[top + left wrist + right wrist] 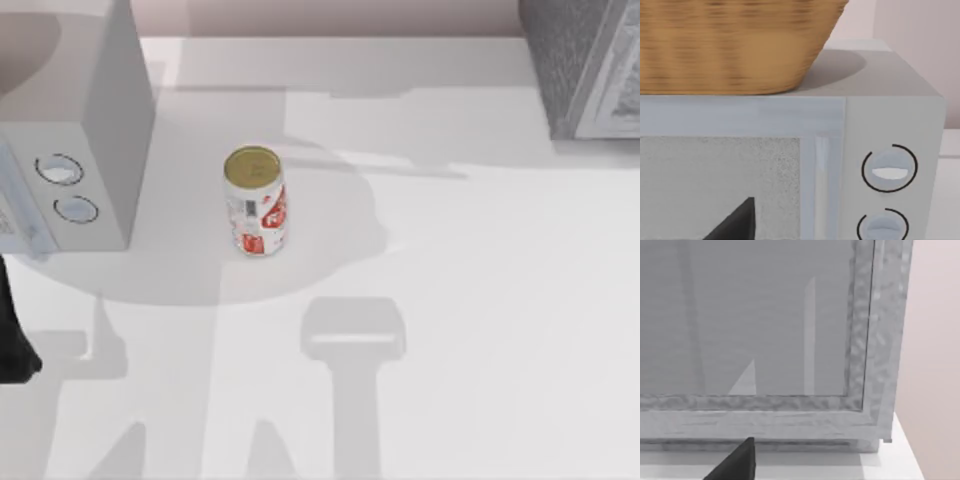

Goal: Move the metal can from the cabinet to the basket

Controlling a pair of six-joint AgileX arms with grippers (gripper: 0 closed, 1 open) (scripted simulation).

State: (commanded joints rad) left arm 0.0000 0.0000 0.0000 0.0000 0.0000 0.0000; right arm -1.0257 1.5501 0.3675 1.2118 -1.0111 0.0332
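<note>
One small upright cylindrical tin (256, 202) with a dull gold lid and a white label with red patches, standing on the white tabletop (470, 300), left of centre and toward the far edge. Already out of the large boxy cabinet (585, 65) with grey speckled sides and paler front panel, which sits way off at the far right corner. So the "out of the cabinet" half looks done, judging by where things sit.

Still to do: the whole lift and drop. Woven tan wicker basket (735, 45) perched on top of the white box (85, 150) with two round dials, at the left edge of the tabletop, just beside the can. Means raising the can up and over the rim, probably a job for the left arm.

Left gripper (735, 222) pointed at the white box's front, only a dark fingertip in sight, can't tell how wide the jaws stand. Right gripper (735, 460) facing the cabinet front, same story, can't tell. Nothing visibly held by either. Can well apart from both sets of jaws, untouched.
</note>
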